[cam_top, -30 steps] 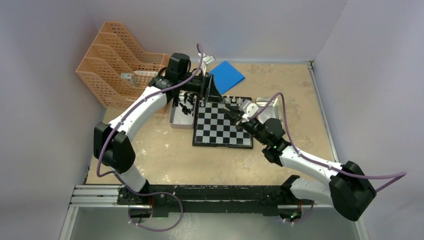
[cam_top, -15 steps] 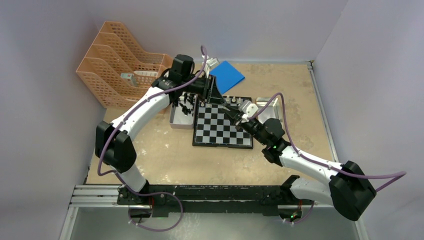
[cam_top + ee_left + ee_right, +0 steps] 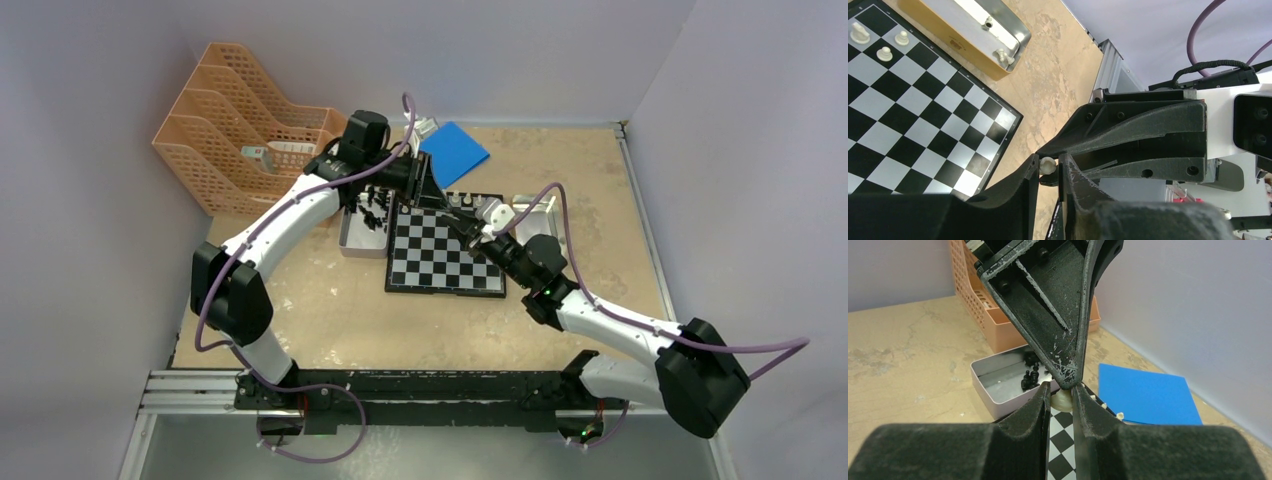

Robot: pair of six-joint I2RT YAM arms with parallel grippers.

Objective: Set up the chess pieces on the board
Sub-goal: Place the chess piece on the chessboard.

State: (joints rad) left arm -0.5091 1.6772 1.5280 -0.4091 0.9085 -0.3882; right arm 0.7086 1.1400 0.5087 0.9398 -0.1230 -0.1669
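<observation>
The tabletop (image 3: 330, 320) was mottled tan, like worn stone, with plain pale lilac-grey walls (image 3: 560, 50) on three sides. An orange plastic file rack (image 3: 225, 120) stood in the far left corner (something pale tucked inside), and a metal rail (image 3: 200, 385) ran along the near edge. The light was soft and even.

Board (image 3: 445, 245) has a glossy finish, its checks throwing reflections. The cream chess piece (image 3: 1047, 165) looks like smooth moulded plastic with a slight sheen, and the left gripper's fingers (image 3: 1048, 305) are matt black plastic, grainy and heavily scuffed with pale scratches. Tin tray (image 3: 998, 376) is bare shiny sheet metal inside, the second tin (image 3: 948, 42) has a gold-lacquered wall and a mirror-bright rim, and the file rack (image 3: 230, 110) is orange lattice plastic. Table (image 3: 330, 310) has a matt, mottled beige top, stone- or cork-like, can't tell which; blue sheet (image 3: 1143, 395) is flat matt and the arm shells (image 3: 290, 215) are glossy white plastic.
</observation>
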